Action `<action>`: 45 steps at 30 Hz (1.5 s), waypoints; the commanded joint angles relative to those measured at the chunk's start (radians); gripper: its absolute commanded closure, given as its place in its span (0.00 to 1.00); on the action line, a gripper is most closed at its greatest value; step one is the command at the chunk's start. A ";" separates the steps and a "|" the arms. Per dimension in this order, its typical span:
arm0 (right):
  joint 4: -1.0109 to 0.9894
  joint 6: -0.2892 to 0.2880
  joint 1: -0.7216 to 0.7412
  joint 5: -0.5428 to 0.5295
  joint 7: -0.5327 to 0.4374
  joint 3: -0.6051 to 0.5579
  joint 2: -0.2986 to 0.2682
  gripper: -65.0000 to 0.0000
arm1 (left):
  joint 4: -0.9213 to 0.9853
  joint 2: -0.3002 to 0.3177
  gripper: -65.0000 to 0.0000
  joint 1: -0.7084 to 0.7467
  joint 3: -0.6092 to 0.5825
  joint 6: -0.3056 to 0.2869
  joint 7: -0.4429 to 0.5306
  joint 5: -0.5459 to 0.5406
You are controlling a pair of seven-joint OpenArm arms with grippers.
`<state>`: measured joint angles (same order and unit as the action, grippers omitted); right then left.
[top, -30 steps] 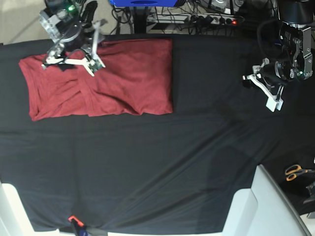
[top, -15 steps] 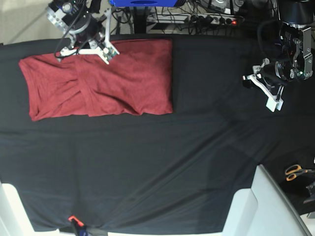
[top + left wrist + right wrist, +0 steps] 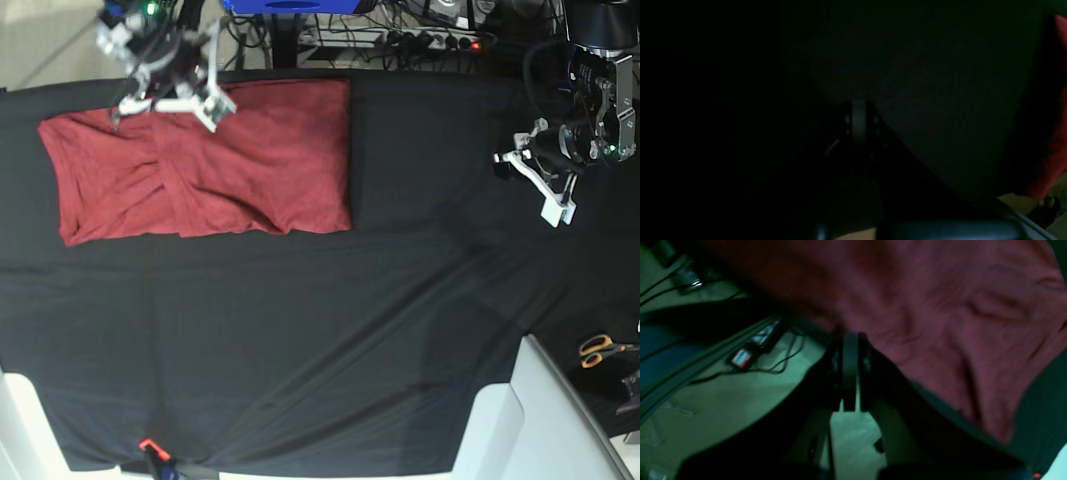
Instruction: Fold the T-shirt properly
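The T-shirt lies flat as a brick-red rectangle at the far left of the black-covered table. My right gripper hovers over the shirt's far edge. In the right wrist view its fingers are pressed together with nothing between them, and the red cloth spreads beyond them. My left gripper hangs shut over bare black cloth at the far right, well away from the shirt. The left wrist view is very dark: closed fingers and a strip of the red shirt at the right edge.
Orange-handled scissors lie at the right edge. White blocks stand at the near right and near left corners. A power strip with cables and a blue object sit behind the table's far edge.
My right gripper has shut and drawn back from over the shirt toward the table's far edge. The shirt and the left arm have not moved.
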<state>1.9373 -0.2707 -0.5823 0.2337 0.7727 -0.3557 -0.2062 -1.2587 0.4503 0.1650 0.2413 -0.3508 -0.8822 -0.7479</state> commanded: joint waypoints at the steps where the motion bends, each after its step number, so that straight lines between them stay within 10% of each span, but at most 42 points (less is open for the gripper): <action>1: 0.020 0.003 0.000 0.002 0.000 0.002 0.003 1.00 | -0.013 0.018 1.00 -0.008 0.007 -0.008 0.010 -0.011; 9: -0.026 0.003 0.031 -0.198 0.003 0.010 -0.005 1.00 | -0.013 0.018 1.00 -0.009 0.007 -0.008 0.010 -0.011; 45: -0.252 0.003 0.095 -0.195 -0.129 0.151 -0.005 1.00 | -0.013 0.018 1.00 -0.008 0.007 -0.008 0.010 -0.011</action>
<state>1.6672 -0.2695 -0.4831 0.0338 0.6533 -0.2092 -0.2066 -1.2587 0.4515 0.1650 0.2413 -0.3508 -0.8822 -0.7483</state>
